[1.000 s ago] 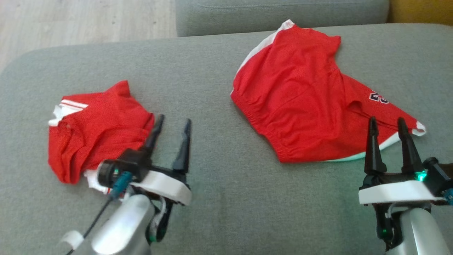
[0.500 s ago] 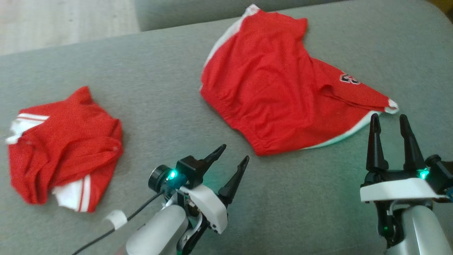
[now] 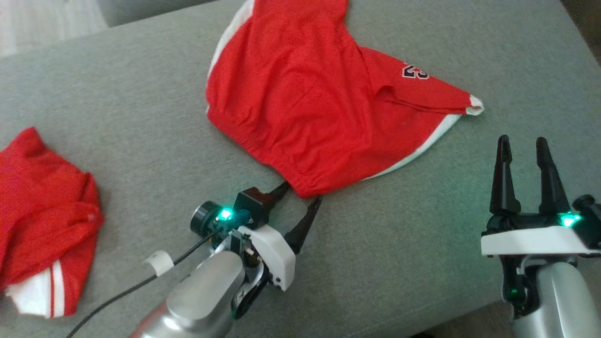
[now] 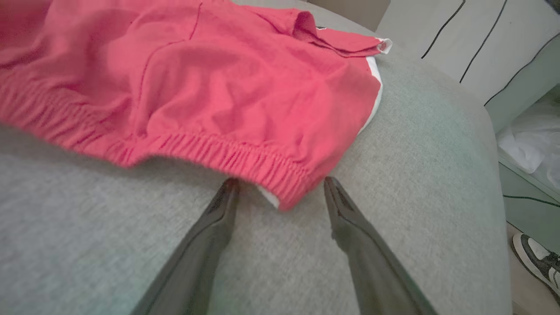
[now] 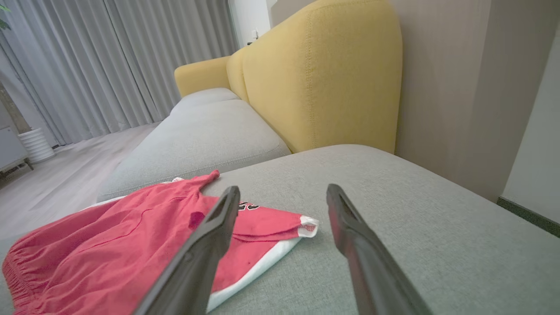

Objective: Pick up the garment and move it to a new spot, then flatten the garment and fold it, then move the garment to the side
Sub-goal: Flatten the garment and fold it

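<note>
Red mesh shorts (image 3: 310, 108) lie spread on a grey fabric cushion (image 3: 141, 94), elastic waistband toward the robot, number patch (image 3: 414, 71) on the leg that is folded over on the robot's right. White side trim (image 3: 422, 145) runs along the shorts' right edge.

Left gripper (image 3: 301, 193): at the shorts' nearest waistband corner. Jaws parted, one finger on each side of that corner. In the left wrist view the gathered corner of the shorts (image 4: 197, 87) dips between the fingers of the gripper (image 4: 280, 181). No grip on the cloth. Cannot tell whether the tips touch it.

Right gripper (image 3: 522, 139): near the shorts' white-tipped leg corner, on its near side, apart from the cloth. Jaws parted, holding nothing. In the right wrist view the gripper (image 5: 283, 188) looks over that corner of the shorts (image 5: 109, 245) from above the cushion (image 5: 393, 197).

A second red garment (image 3: 42, 211), crumpled, with white stripes, lies well apart from the shorts on the robot's left.

A yellow backrest (image 5: 323, 74) stands beyond the shorts. A shoe (image 4: 536, 258) is on the floor, past the cushion (image 4: 437, 175) edge to the shorts' right.
</note>
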Robot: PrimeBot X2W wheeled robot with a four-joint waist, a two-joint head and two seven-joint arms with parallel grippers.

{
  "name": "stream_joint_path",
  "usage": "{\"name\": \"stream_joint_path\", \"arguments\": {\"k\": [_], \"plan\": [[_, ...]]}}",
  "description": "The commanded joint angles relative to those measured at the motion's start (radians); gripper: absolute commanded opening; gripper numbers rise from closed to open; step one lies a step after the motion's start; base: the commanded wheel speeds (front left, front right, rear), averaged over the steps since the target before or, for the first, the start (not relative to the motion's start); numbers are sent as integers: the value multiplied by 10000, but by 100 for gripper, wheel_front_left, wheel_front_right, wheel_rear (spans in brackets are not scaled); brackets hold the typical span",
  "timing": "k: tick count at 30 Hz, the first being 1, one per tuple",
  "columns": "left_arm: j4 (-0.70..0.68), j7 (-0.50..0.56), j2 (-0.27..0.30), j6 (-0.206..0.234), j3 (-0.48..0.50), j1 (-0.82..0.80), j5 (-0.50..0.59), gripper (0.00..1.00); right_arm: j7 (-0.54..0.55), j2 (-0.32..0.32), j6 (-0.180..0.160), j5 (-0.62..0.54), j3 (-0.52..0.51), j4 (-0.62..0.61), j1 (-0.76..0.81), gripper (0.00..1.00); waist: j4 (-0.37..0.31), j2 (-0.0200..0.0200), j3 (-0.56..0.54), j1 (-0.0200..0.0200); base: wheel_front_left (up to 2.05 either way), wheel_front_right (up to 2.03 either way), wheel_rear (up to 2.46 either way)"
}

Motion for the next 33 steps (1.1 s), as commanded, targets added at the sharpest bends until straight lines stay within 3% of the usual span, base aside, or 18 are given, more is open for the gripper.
{"name": "stream_joint_path", "arguments": {"k": [1,11,12,13,14,26,33], "plan": [[-164,-164,52,-51,186,-471,142,100,-93,-52,75,61,166,-352,-275,100,-211,0,193,-2,0,0,0],[94,-773,-66,-84,-133,-896,575,100,-93,-52,75,156,156,-359,-339,100,-333,0,306,-2,0,0,0],[132,-759,-67,-99,-196,-930,620,76,-93,-52,75,161,159,-351,-346,100,-331,0,303,-2,0,0,0],[175,-756,-58,-110,-252,-960,667,7,-93,-52,75,164,161,-342,-351,100,-325,0,296,-2,0,0,0],[215,-768,-46,-123,-295,-980,698,0,-93,-52,75,165,159,-333,-355,100,-312,0,282,-2,0,0,0],[460,-1341,308,186,-165,-841,682,0,-93,-52,75,25,75,-189,-266,100,480,0,-391,-2,0,0,0],[187,-1457,895,344,-78,-756,724,0,-93,-52,75,-144,223,-32,-129,100,1116,0,-872,-2,0,0,0]]}}
